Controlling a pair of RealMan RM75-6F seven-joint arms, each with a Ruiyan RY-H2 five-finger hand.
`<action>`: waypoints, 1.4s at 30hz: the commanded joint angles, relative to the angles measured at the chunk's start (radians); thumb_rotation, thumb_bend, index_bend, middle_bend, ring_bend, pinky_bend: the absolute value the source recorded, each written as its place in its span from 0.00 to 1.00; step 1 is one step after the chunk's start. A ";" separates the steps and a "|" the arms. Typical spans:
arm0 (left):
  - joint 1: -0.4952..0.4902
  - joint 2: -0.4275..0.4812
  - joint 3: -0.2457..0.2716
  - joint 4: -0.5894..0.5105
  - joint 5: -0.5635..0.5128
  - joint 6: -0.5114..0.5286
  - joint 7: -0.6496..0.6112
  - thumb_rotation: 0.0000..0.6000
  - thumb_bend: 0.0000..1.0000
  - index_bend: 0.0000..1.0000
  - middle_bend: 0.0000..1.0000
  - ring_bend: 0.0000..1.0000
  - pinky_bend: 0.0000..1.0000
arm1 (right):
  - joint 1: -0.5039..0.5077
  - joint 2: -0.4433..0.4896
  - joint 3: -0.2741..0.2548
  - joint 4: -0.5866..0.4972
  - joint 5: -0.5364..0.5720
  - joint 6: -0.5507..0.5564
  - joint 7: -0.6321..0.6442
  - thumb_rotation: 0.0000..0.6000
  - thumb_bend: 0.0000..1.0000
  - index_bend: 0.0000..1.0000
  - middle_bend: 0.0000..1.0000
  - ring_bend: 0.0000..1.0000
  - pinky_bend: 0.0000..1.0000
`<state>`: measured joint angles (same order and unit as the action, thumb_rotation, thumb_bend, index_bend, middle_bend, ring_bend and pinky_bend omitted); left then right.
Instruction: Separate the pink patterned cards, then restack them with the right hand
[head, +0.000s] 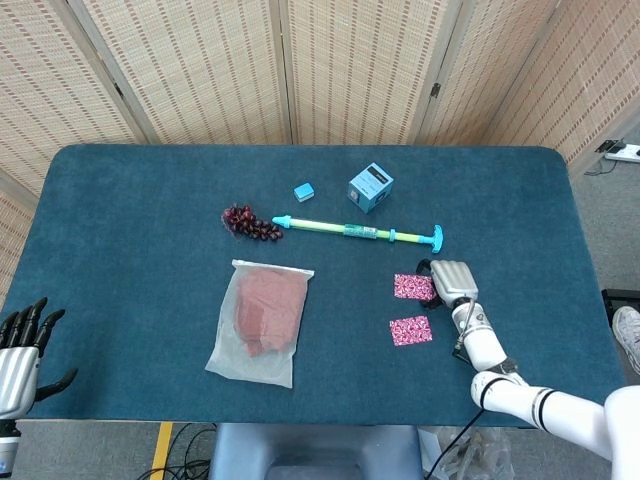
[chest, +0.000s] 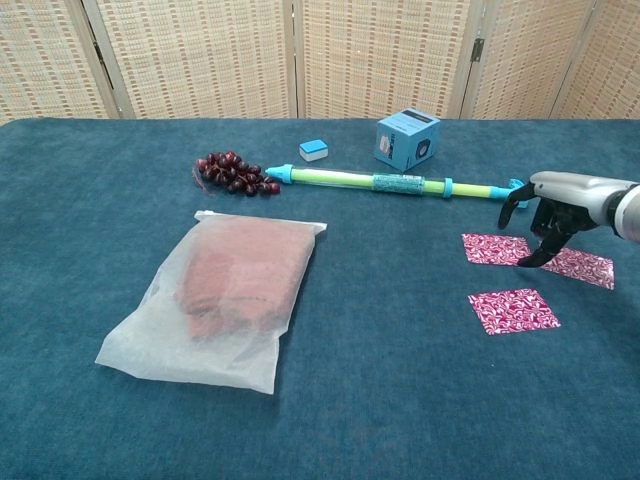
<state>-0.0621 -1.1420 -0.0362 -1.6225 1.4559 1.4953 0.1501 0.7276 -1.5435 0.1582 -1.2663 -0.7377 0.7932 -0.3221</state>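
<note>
Three pink patterned cards lie apart on the blue table (head: 140, 220). One card (chest: 497, 249) sits left of my right hand, a second card (chest: 580, 267) lies to its right, and the third card (chest: 513, 310) is nearer the front edge. My right hand (chest: 556, 203) hovers over the two rear cards with its fingers (chest: 541, 251) curved down, their tips at the seam between those cards. In the head view the right hand (head: 451, 281) hides the right-hand card, with the left card (head: 412, 287) and front card (head: 410, 330) showing. It holds nothing. My left hand (head: 20, 350) stays open off the table's front left corner.
A green-and-cyan pump (chest: 395, 182) lies just behind the cards. A blue box (chest: 407, 139), a small blue block (chest: 314, 150) and a bunch of dark grapes (chest: 232, 172) sit further back. A clear bag with pink contents (chest: 225, 295) lies left of centre.
</note>
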 joint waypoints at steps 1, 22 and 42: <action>0.001 0.001 0.002 0.001 0.000 -0.001 0.001 1.00 0.23 0.17 0.03 0.02 0.09 | 0.008 -0.005 -0.001 0.010 0.007 -0.012 -0.009 1.00 0.24 0.33 0.93 1.00 1.00; 0.003 -0.002 0.001 0.010 -0.004 -0.004 -0.006 1.00 0.23 0.17 0.03 0.02 0.09 | 0.028 -0.045 0.000 0.062 0.023 -0.027 -0.030 1.00 0.24 0.33 0.93 1.00 1.00; 0.005 -0.004 0.000 0.015 -0.002 -0.002 -0.011 1.00 0.23 0.17 0.03 0.02 0.09 | 0.023 -0.043 0.003 0.051 0.017 -0.008 -0.033 1.00 0.30 0.34 0.93 1.00 1.00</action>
<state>-0.0566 -1.1461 -0.0363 -1.6074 1.4542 1.4933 0.1389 0.7516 -1.5884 0.1608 -1.2134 -0.7181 0.7829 -0.3575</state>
